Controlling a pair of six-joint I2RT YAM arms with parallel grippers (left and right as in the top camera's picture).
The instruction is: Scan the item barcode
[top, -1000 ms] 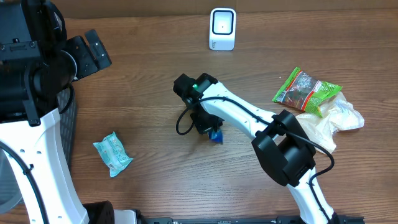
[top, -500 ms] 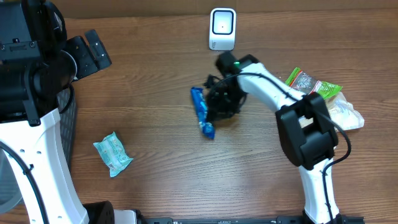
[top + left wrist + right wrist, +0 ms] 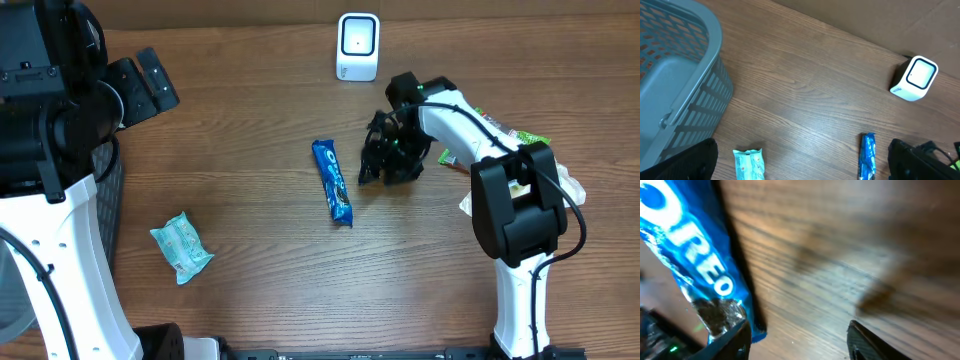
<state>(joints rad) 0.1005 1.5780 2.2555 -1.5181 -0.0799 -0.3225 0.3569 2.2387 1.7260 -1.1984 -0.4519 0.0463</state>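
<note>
A blue Oreo pack [image 3: 332, 181] lies flat on the wooden table, lengthwise, below and left of the white barcode scanner [image 3: 358, 46]. My right gripper [image 3: 384, 160] hangs just right of the pack, open, with nothing between its fingers. In the right wrist view the Oreo pack [image 3: 685, 255] lies to the left, with only bare wood inside the right gripper [image 3: 800, 345]. My left gripper [image 3: 800, 170] is wide open and high above the table. Its view takes in the Oreo pack [image 3: 867, 155] and the scanner [image 3: 915, 79].
A teal packet [image 3: 181, 247] lies at the front left. A green snack bag [image 3: 520, 140] and a crumpled white bag [image 3: 560, 185] sit at the right, partly behind the right arm. A grey basket [image 3: 670, 75] stands at the left edge.
My right gripper has opened and let go of the Oreo pack. It moved right and toward the back. The pack now lies on the table, left of it.
</note>
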